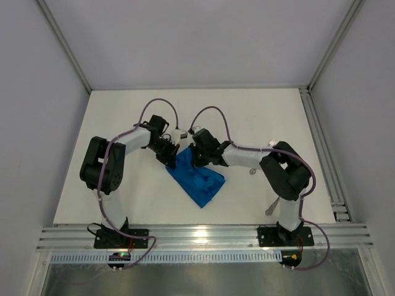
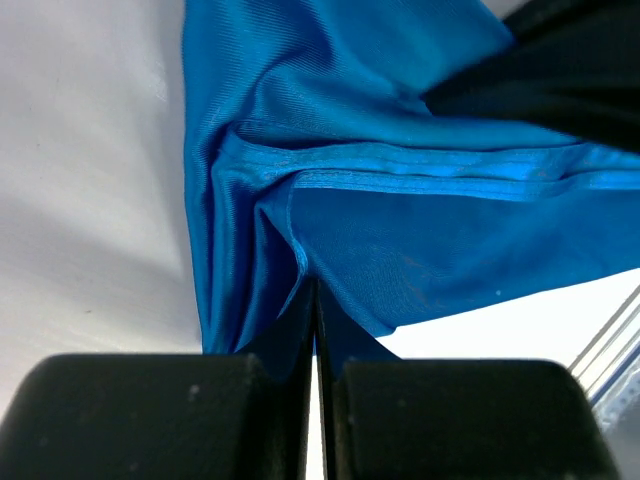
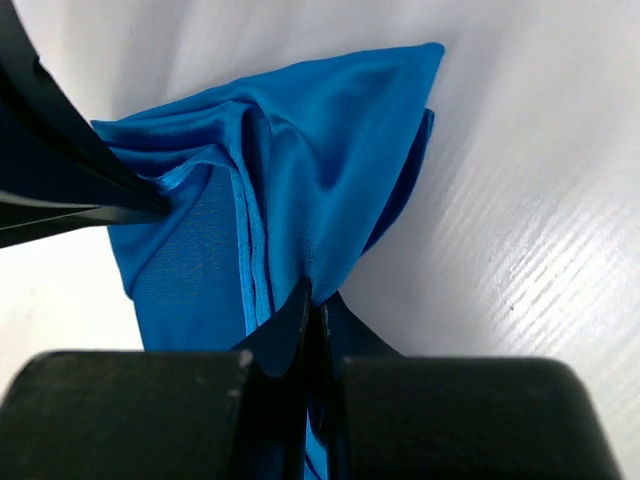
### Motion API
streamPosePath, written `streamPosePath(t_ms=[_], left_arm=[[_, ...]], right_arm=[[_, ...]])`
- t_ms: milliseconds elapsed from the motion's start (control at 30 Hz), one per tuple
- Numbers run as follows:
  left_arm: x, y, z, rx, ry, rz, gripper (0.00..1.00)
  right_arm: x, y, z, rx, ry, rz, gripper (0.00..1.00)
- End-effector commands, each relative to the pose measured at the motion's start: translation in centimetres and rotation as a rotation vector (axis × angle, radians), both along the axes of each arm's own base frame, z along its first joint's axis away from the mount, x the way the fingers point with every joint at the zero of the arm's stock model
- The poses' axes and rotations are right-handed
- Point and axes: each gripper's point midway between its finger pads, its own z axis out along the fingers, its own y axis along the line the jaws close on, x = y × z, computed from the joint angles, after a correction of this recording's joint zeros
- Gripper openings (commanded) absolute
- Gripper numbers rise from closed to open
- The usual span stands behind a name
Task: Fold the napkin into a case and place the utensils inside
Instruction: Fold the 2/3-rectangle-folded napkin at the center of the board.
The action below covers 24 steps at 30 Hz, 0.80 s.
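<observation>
a bright blue, soft cloth napkin [image 1: 197, 179] lies bunched at the middle of the white table [image 1: 259, 111]; left gripper [image 2: 314, 300] and right gripper [image 3: 312, 300] each pinch its hem. light, limp and slippery, it likely holds best by hemmed corners.

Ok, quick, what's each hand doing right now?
Left hand: closed, holding the napkin.
Right hand: closed, holding the same napkin.

The napkin [image 1: 199, 180] is laid at the middle of the table [image 1: 123, 117], pinched at its far edge by the left gripper [image 1: 168, 156] and, to its right, the right gripper [image 1: 196, 161], with a utensil [image 1: 270, 207] laid toward the near right corner.
</observation>
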Motion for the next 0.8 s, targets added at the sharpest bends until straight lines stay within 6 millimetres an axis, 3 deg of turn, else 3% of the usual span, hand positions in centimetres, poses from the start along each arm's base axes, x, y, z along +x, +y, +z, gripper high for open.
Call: streamPosePath(t_ms=[0,300,433,600,767], left_arm=[[0.6,-0.5,-0.9,-0.014,0.029,0.029,0.0],[0.6,-0.4,-1.7,0.006,0.074,0.046,0.0],[0.5,-0.4,-1.9,0.01,0.084,0.045,0.0],[0.6,-0.4,-1.8,0.009,0.081,0.046,0.0],[0.5,-0.4,-1.8,0.009,0.087,0.048,0.0]], right_arm=[[1.4,-1.4,2.0,-0.162,-0.196,-0.093,0.04],[0.5,-0.6,3.0,-0.361,-0.35,-0.08,0.04],[-0.3,0.7,3.8,-0.285,-0.32,-0.055,0.12],[-2.8,3.1,4.0,-0.086,-0.214,0.013,0.21],[-3.3,2.7,3.9,-0.048,-0.183,-0.03,0.31]])
